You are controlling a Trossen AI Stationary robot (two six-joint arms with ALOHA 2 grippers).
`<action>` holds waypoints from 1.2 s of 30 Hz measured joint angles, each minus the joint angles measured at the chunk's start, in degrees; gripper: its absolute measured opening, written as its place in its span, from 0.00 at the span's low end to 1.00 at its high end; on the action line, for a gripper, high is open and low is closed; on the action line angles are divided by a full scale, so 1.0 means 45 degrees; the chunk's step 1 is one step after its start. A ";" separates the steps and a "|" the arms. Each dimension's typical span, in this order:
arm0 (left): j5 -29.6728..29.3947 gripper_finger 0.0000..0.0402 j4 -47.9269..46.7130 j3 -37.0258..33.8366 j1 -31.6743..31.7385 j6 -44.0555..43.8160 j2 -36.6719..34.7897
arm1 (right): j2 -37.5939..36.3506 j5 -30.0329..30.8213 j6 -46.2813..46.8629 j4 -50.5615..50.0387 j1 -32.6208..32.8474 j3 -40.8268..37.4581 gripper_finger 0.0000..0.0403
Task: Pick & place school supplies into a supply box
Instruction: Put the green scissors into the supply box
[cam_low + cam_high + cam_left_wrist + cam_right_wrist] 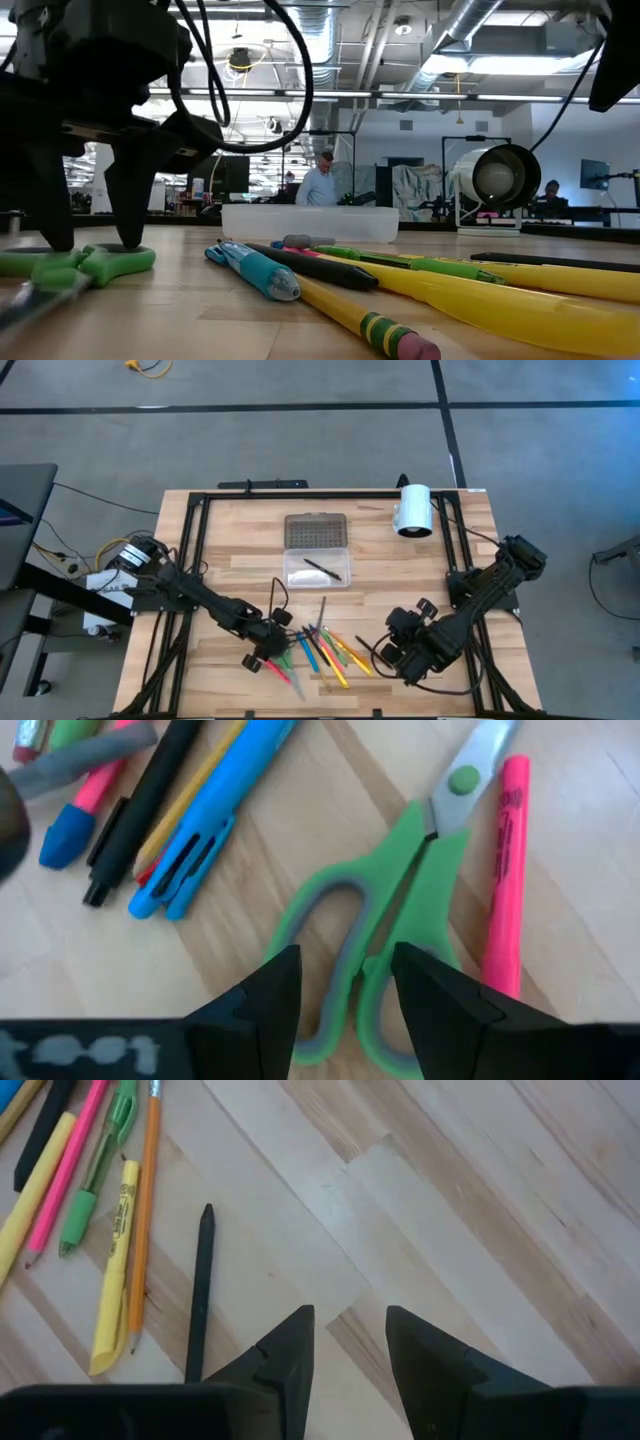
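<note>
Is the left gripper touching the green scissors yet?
Cannot tell. Left wrist view: left gripper straddles the scissors handle, fingers open, contact not plainly visible.

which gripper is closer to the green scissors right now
Left. The left gripper sits directly over the green scissors, its open fingers straddling the handles. The right gripper is across the pile of pens, over bare table, away from them.
</note>
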 joint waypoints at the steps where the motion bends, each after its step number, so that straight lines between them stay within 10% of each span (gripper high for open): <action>1: 0.0015 0.38 -0.0016 0.0000 0.0000 0.0157 0.0012 | 0.0000 -0.0009 0.0041 0.0013 0.0013 0.0000 0.30; 36: -0.0598 0.38 -0.3241 -0.0020 0.1429 -0.2201 0.0032 | 0.0000 0.0005 0.0098 -0.0021 0.0013 0.0000 0.30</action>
